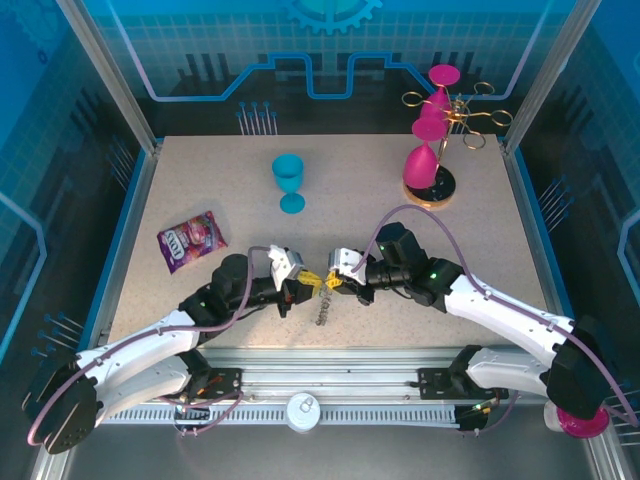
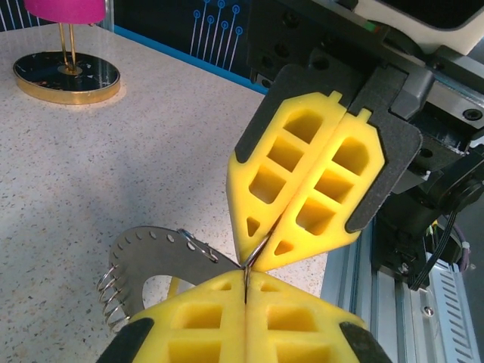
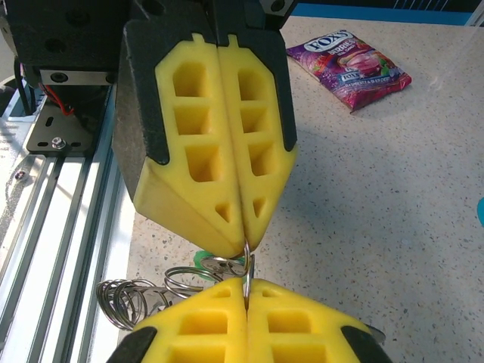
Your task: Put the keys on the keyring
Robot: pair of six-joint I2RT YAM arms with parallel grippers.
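Here, the keys (image 3: 214, 264) show as a small silver cluster with a green tag, tucked just beside the point where the two sets of yellow fingertips meet. The keyring (image 1: 322, 311), a silver coil-edged loop, trails from that same point down onto the table (image 1: 400, 250) near its front edge. The left gripper (image 2: 246, 281) and right gripper (image 3: 246, 283) are both closed, tip to tip, each nipping a thin wire that is taken here to be part of the keyring; whether a key is already on it cannot be told. Step in hand, by judgement: threading, with the loop braced between both arms. The next move calls for parting the wire slightly and sliding the keys along it without either grip slipping. Farther out lie a purple candy packet (image 1: 191, 240), a blue goblet (image 1: 289, 180) and a gold rack (image 1: 455, 115) with pink goblets
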